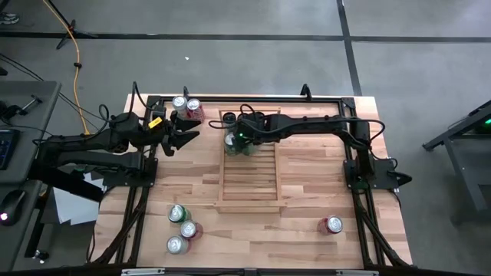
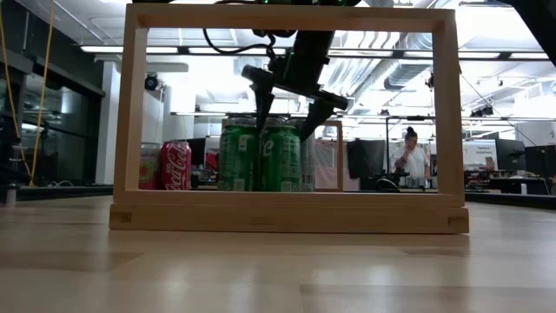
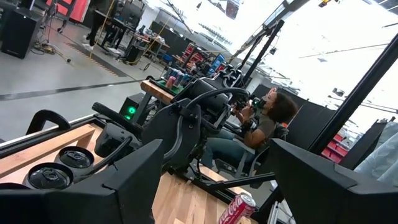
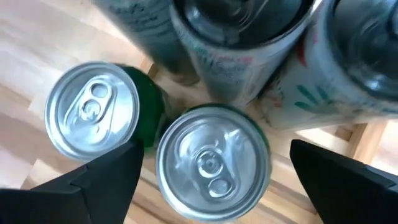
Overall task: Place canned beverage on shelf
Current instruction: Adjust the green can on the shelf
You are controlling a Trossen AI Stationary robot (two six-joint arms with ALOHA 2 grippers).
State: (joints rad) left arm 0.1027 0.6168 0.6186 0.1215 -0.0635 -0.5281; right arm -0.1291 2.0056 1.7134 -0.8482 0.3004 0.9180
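Right gripper (image 1: 239, 143): I see it over the far end of the shelf (image 1: 249, 195), pointing down at the green cans. In the low view its two dark fingers (image 2: 263, 103) straddle the top of one green can (image 2: 279, 156), spread wider than the can and not pressing on it. In the right wrist view the fingers stand wide on either side of that can's silver lid. I record the jaws as wide, holding nothing.

Green can under the gripper: upright on the slats at the shelf's far end, touching a second green can (image 2: 236, 156) beside it.

Other cans on the shelf: the right wrist view shows pale printed cans (image 4: 239, 59) standing just behind the two green ones; I cannot count them with certainty.

Left gripper (image 1: 186, 130): I see it held off the shelf on the left side of the table, near two cans (image 1: 186, 108) at the far edge. Its fingers stand apart with nothing between them.

Loose cans: three (image 1: 181, 228) grouped near the front left of the table; one red can (image 1: 331, 225) standing near the front right, well apart from the shelf.

Red cola can (image 2: 176, 165): upright, seen through the shelf frame in the low view, beyond the shelf.

Room: a seated person (image 3: 264, 124) is visible beyond the table.
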